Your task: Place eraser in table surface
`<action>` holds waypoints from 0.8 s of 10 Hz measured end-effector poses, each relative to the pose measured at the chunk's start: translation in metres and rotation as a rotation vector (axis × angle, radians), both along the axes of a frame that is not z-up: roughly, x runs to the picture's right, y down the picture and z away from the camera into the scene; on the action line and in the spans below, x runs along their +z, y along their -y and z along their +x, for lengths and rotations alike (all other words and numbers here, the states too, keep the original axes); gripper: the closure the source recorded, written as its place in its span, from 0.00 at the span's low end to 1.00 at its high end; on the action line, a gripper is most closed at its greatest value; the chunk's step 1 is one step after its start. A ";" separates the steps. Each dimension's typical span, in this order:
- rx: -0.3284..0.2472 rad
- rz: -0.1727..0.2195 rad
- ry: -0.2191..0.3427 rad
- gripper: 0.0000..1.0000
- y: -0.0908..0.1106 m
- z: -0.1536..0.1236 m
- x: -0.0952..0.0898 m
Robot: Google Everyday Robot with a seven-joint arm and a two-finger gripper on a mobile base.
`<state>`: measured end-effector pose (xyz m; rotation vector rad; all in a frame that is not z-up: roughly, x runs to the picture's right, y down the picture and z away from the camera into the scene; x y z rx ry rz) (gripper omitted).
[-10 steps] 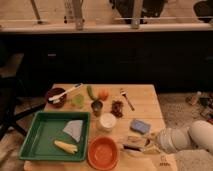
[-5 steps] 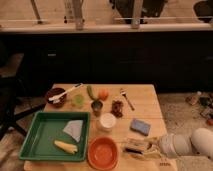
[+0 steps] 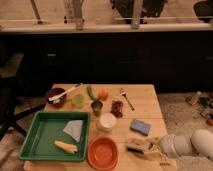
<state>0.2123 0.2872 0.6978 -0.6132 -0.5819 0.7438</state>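
The eraser, a small tan block with a paler top, is held in my gripper over the light wooden table surface near its front right corner, just right of the orange bowl. My gripper is at the eraser's right end, low over the table, and the pale rounded arm comes in from the right edge.
A green tray at the front left holds a grey cloth and a yellow corn piece. A blue sponge, white cup, dark can, fork, orange fruit and dark red bowl stand behind.
The arm has sunk lower at the table's front right corner. The eraser has moved down with the gripper.
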 end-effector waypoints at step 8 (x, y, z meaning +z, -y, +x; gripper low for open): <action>0.015 -0.008 -0.002 0.96 -0.001 0.003 0.004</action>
